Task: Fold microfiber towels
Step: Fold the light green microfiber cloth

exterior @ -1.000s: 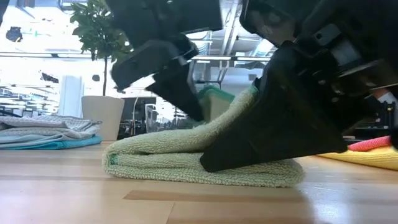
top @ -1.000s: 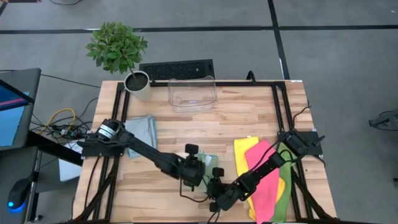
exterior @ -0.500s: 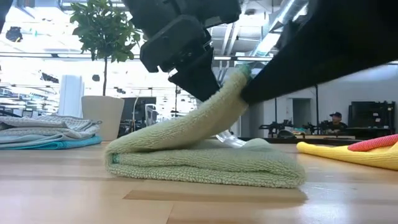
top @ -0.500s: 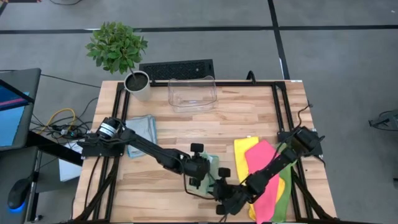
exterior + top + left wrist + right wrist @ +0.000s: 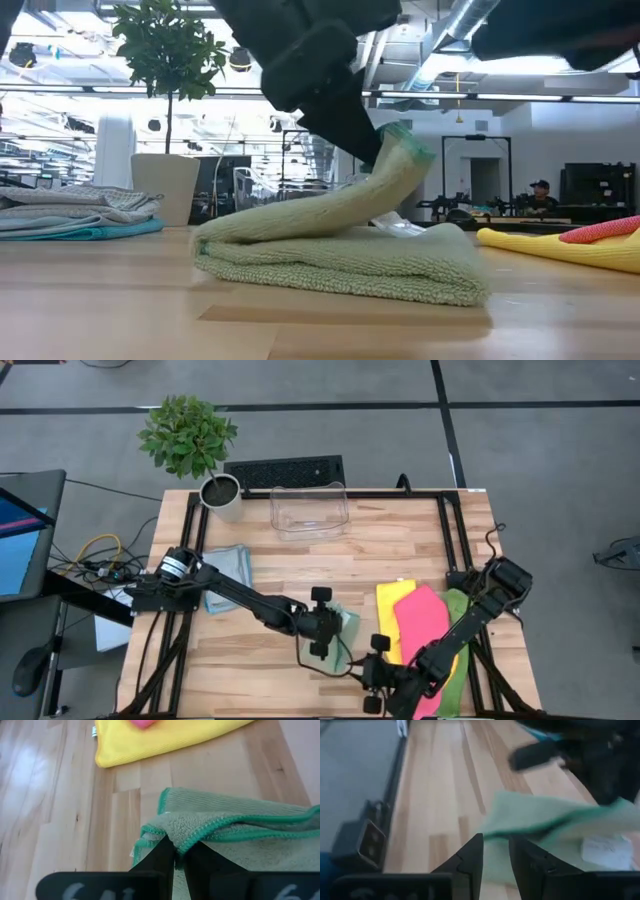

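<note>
Pinching teal-edged corner of pale green towel (image 5: 340, 250), left gripper (image 5: 175, 852) clenched on it, lifting top layer above folded rest, near front middle of wooden table (image 5: 400, 550). Right gripper (image 5: 495, 851) at front edge just beside towel, fingers parted, nothing between them. Yellow towel (image 5: 388, 610), pink towel (image 5: 425, 635) stacked to right. Folded grey-blue cloths (image 5: 230, 570) at left. Clear bin (image 5: 308, 510), potted plant (image 5: 190, 440) at back.

Two robot arms (image 5: 250, 600) work one wooden table (image 5: 400, 545). On it: one clear bin (image 5: 308, 510), one potted plant (image 5: 190, 440). Towels (image 5: 420, 625) number perhaps six, stacks overlapping.
</note>
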